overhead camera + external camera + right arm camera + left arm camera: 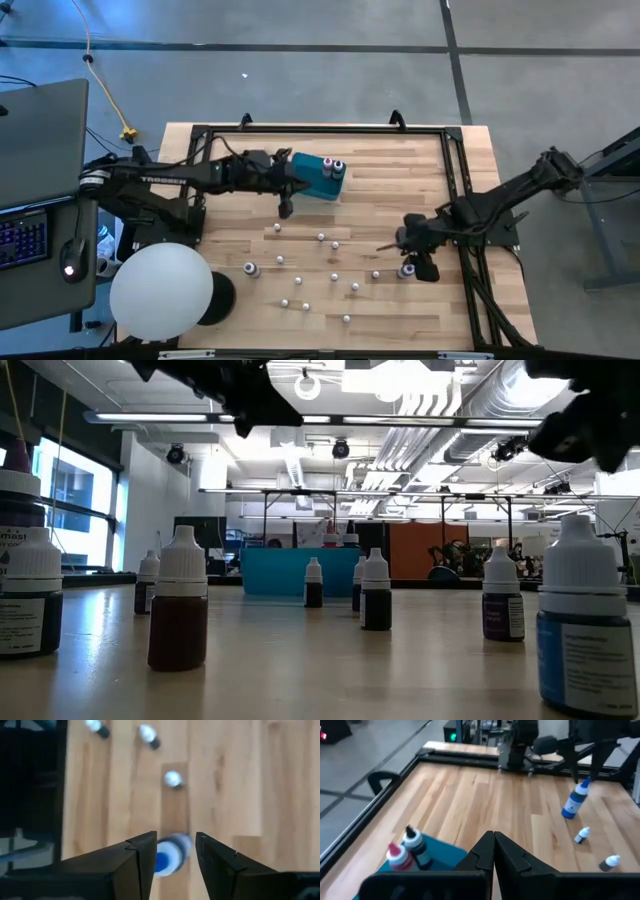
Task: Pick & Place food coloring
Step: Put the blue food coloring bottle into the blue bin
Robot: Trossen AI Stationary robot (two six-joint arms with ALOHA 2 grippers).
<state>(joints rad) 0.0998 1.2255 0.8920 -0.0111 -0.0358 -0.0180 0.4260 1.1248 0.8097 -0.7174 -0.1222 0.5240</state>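
Several tiny white-capped food coloring bottles (322, 237) stand scattered on their bases over the near half of the wooden table. A bigger blue bottle (407, 270) stands upright at the right. My right gripper (174, 847) hangs open just above it, one finger on either side of the blue bottle's cap (170, 851); no touch shows. My left gripper (493, 840) is shut on nothing and hovers by the near left corner of the teal box (318, 178). Two bottles (405, 851) stand upright in that box.
A black frame (455, 180) runs round the table's far and side edges. A white globe (160, 290) sits at the near left corner, and a laptop (40, 200) lies off the table's left. Bare wood (400, 185) lies between the box and the right arm.
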